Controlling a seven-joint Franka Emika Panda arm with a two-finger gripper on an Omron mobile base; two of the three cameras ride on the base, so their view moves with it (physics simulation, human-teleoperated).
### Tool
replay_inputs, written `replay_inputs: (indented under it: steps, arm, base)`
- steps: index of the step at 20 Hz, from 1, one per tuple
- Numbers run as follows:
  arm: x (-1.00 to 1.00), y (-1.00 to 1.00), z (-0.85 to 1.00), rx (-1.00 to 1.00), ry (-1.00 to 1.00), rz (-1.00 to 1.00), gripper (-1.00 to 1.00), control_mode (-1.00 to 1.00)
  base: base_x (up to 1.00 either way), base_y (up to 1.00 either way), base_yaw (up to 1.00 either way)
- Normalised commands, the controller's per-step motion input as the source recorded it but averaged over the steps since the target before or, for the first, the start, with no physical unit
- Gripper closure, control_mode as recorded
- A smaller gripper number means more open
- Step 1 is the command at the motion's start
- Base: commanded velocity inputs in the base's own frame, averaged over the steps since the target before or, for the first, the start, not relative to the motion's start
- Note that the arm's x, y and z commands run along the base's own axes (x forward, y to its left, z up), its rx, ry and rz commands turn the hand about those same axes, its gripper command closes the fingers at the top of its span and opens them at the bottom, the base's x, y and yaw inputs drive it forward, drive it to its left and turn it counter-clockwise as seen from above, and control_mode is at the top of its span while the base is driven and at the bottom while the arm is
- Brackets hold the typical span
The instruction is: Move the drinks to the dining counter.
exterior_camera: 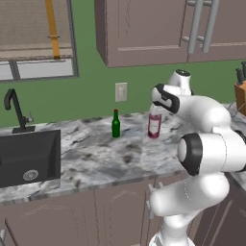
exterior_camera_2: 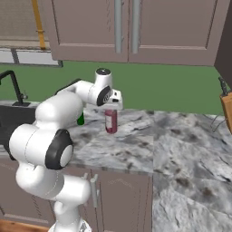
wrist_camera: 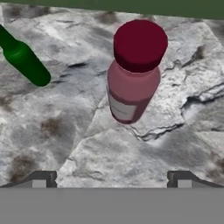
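Green bottle [exterior_camera_2: 80, 119]: in your right base view mostly hidden behind arm, sliver of body showing. In hand view its neck [wrist_camera: 22, 57] cut off by left edge. Red bottle [exterior_camera: 154, 125]: in left base view cap hidden behind hand; label too blurred to read. Knife block [exterior_camera: 240, 95]: cut off by right edge in both base views. Sink [exterior_camera: 29, 156]: cut off by left edge. Gripper [wrist_camera: 111, 181]: just fingertips poking above bottom band.
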Motion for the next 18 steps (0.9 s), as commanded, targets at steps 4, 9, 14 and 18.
replay_inputs:
  steps: [4, 9, 14, 18]
  arm:
    - [0.36, 0.0, 0.0, 0.0, -0.05, 0.0, -1.0, -1.0]
    - [0.34, 0.0, 0.0, 0.0, 0.0, 0.0, -1.0, -1.0]
    - [0.37, 0.0, 0.02, 0.0, 0.0, 0.0, -1.0, -1.0]
    - [0.33, 0.0, 0.0, 0.0, 0.0, 0.0, -1.0, -1.0]
  base:
    - [0.0, 0.0, 0.0]
    - [0.0, 0.0, 0.0]
    - [0.0, 0.0, 0.0]
    - [0.0, 0.0, 0.0]
